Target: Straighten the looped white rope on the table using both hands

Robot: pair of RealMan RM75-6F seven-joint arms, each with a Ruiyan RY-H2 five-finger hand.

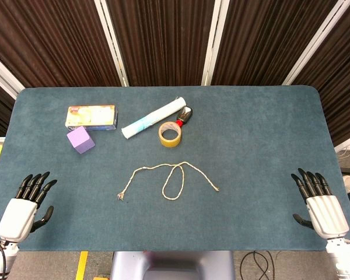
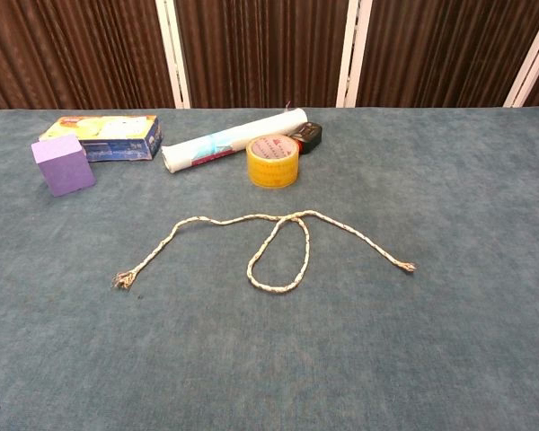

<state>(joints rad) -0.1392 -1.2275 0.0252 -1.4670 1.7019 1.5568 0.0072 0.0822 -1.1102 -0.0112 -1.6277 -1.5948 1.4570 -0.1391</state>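
While flanking rope, hands flat.

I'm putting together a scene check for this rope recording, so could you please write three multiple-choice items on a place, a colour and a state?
1. Where does the roll of tape lie?
A. Beyond the rope, beside the white tube
B. Inside the rope's loop
C. On the purple cube

2. What colour is the cube?
A. Red
B. Purple
C. Green

3. How does the white rope lie?
A. Pulled out straight
B. Held in one hand
C. With one loop in its middle, both ends free

Answers: 1 A, the tape sits next to the white tube. 2 B, its faces are plainly purple. 3 C, the loop shows, and the left hand and right hand rest apart from it.
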